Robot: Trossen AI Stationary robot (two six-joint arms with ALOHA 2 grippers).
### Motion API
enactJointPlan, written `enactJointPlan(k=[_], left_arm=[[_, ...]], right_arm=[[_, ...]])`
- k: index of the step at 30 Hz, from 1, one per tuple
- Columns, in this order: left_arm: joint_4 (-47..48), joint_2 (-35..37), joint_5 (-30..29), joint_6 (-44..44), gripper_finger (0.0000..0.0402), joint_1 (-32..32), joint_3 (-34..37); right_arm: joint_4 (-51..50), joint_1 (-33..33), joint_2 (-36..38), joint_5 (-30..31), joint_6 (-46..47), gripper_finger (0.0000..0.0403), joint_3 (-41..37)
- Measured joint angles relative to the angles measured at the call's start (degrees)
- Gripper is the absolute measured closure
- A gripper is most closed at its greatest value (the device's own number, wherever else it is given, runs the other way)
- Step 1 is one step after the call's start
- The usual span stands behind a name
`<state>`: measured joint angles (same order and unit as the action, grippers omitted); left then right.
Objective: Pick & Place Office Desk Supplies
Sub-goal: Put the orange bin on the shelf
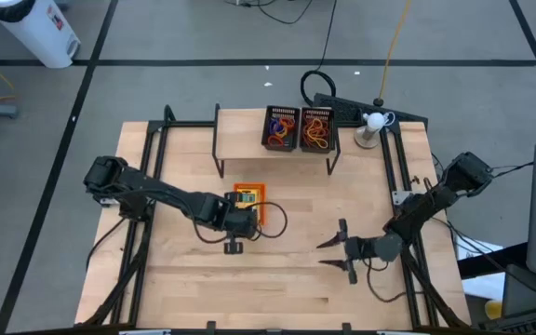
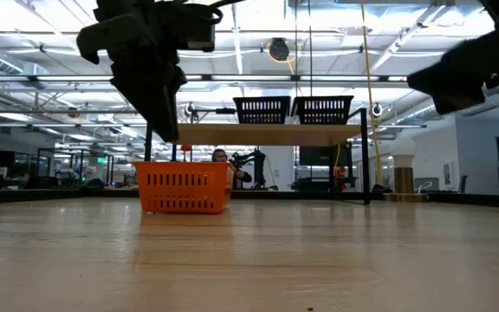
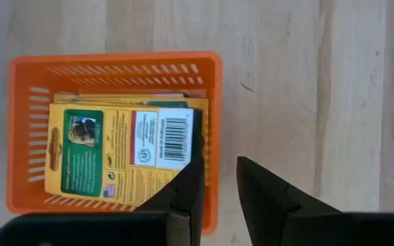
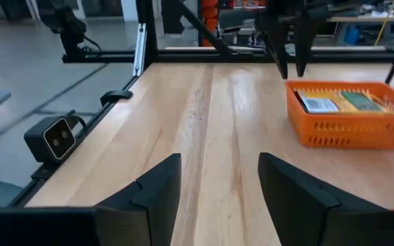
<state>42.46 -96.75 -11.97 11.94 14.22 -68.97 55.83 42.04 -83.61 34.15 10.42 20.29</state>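
Our left gripper (image 3: pixel 219 179) hovered slightly parted, empty, directly above the orange plastic slotted tray's (image 3: pixel 26 137) rim; its yellow-and-green cardboard crayon boxes (image 3: pixel 122 154) looked light, stiff, best pinched by their edges.

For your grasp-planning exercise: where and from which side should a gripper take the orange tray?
Probably from straight above, fingers astride one side wall of the orange tray: its thin upright rim is exposed, while crayon boxes fill the inside.

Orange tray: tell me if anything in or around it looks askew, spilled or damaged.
Nothing stands out. The crayon boxes lie flat, stacked inside the orange tray, slightly offset. The left gripper hangs above the tray's edge, holding nothing.
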Motion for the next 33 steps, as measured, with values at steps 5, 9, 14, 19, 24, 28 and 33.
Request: enactJointPlan(k=[5,9,14,19,24,28,33], left_arm=[[-0.85,-0.59,0.08,-0.04,0.0313,-0.84,0.0],[-2.59,-2.93,2.23,-0.75,0.0313,-1.13,0.0],[-3.99,-7.54,4.77,-1.53,0.0313,-1.7,-0.08],[-3.54,-10.14,7.12,-1.37,0.0313,-3.19,0.02],[-3.33,-10.54,10.23,-1.3,0.0313,-3.9,-0.03],[-2.8,-10.45,10.69,-1.26,0.0313,-3.91,-0.51],[-2.47,-10.45,10.72,-1.25,0.0313,-3.87,-1.83]], right_arm=[[4.12,0.0,0.0,-0.03,3.91,0.0218,-4.2],[4.3,0.0,0.0,0.04,5.39,0.0218,-5.04],[4.84,0.0,0.0,0.07,5.35,0.0218,-5.07],[5.09,0.0,0.0,0.07,5.32,0.0218,-5.05],[5.23,-0.02,0.0,0.19,5.27,0.0218,-5.05],[5.24,-0.02,0.0,0.24,5.24,0.0218,-5.05],[5.23,-0.02,0.0,0.26,5.23,0.0218,-5.05]])
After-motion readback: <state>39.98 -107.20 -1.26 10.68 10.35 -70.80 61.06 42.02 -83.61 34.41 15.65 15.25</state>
